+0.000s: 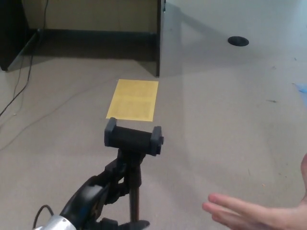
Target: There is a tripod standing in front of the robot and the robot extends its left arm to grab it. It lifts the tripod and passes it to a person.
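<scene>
The black tripod stands in the lower middle of the head view, with a phone clamp on top of its thin pole. My left hand comes up from the bottom left and is shut on the tripod's neck just under the clamp. A person's open hand reaches in from the bottom right, palm up, fingers pointing toward the tripod, a little apart from it. My right hand does not show.
A yellow sheet lies on the grey floor behind the tripod. A dark partition edge and a shadowed alcove stand at the back. Cables run down the left. A black round disc lies far right.
</scene>
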### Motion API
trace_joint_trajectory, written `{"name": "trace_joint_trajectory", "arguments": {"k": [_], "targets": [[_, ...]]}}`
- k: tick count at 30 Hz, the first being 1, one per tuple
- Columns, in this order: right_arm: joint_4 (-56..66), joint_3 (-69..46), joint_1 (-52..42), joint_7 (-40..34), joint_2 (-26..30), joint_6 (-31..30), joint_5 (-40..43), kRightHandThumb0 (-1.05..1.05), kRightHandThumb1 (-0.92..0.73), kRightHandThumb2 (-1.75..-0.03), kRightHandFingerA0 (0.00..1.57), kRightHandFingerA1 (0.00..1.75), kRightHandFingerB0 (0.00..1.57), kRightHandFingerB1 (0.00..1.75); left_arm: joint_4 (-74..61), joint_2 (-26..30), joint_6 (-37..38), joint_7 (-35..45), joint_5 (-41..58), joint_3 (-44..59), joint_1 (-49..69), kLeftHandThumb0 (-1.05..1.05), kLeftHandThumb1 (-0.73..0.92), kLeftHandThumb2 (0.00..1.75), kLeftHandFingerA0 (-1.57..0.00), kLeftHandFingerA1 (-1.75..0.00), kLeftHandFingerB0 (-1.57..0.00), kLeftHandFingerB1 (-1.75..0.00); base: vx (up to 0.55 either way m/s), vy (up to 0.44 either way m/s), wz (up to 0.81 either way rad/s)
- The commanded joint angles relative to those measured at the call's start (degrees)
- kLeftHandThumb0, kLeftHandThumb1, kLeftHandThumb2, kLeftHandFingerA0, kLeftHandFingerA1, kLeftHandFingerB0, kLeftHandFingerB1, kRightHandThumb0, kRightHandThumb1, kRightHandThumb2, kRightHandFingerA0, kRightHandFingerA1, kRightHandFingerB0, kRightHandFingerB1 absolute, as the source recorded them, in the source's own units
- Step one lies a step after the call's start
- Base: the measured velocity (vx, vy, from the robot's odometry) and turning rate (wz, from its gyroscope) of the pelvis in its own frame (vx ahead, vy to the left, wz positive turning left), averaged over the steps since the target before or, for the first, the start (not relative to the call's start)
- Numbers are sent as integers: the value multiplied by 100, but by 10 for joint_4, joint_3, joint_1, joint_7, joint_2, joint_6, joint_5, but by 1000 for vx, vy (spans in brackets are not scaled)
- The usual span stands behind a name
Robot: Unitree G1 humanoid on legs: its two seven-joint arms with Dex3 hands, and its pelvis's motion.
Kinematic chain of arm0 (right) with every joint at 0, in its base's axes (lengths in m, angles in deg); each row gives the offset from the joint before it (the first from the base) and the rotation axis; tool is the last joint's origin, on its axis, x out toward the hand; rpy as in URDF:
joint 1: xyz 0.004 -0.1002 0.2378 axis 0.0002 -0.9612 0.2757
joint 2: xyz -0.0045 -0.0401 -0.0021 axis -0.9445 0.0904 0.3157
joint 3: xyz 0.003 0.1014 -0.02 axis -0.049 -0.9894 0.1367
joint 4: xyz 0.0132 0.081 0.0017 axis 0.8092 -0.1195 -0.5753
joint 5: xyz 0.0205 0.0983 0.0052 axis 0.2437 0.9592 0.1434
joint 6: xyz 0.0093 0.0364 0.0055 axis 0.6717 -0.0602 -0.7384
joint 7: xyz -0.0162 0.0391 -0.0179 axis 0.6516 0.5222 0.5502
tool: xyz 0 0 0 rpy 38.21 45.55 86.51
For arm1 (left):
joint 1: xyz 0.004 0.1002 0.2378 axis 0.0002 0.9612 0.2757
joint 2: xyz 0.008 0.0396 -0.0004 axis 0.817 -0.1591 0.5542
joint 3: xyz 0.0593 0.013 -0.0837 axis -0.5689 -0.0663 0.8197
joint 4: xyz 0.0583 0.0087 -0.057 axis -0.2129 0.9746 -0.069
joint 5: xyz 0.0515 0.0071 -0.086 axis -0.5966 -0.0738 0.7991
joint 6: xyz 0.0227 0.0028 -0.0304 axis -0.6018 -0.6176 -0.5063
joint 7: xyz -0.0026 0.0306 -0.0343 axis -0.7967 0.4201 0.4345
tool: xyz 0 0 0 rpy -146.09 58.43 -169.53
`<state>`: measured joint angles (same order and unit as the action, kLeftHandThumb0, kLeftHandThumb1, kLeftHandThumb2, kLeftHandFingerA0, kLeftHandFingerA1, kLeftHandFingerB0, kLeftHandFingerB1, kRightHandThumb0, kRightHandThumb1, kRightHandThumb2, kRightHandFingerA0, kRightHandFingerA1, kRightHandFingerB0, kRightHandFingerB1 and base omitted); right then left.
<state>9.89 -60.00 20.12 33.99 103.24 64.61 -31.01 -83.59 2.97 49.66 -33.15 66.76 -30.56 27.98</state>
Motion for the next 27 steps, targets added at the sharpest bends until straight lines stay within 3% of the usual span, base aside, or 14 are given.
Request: {"name": "trace_joint_trajectory", "arguments": {"k": [1, 13, 22, 23, 25, 26, 27], "targets": [[-1, -5, 4, 11, 5, -7, 4, -36, -70, -61, 61, 40, 43, 34, 53, 15, 2, 0, -22, 2, -26, -32, 16, 80, -3, -48, 0, -48, 0, 0, 0], [-5, -4, 11, 4, 2, -7, 1, -37, -69, -60, 64, 40, 45, 34, 227, 44, 79, -21, -68, 0, -102, -31, 23, 82, -5, -50, 0, -48, 0, 0, 0], [1, -4, 16, 10, 3, -12, 3, -37, -69, -60, 64, 40, 44, 34, 267, 32, 109, -43, -88, -7, -128, -32, 21, 82, -4, -48, 0, -47, 0, 0, 0], [-2, -4, 17, 10, 3, -12, 3, -37, -69, -60, 64, 40, 44, 34, 265, 30, 111, -43, -88, -7, -128, -62, 39, 71, -22, -44, -6, -30, 0, 0, 0], [-6, -4, 20, 11, 2, -12, 3, -37, -70, -60, 63, 40, 43, 34, 265, 29, 118, -41, -90, -10, -128, -63, 40, 71, -22, -44, -7, -30, 0, 0, 0], [-5, 0, 20, 7, 4, -13, -3, -37, -69, -60, 64, 40, 43, 34, 252, 18, 109, -28, -74, -8, -126, -60, 38, 70, -22, -43, -6, -30, 0, 0, 0], [-6, 0, 21, 7, 5, -11, -3, -37, -69, -60, 64, 40, 43, 34, 248, 15, 112, -24, -72, -9, -125, -31, 20, 81, -3, -48, 0, -48, 0, 0, 0]]}}
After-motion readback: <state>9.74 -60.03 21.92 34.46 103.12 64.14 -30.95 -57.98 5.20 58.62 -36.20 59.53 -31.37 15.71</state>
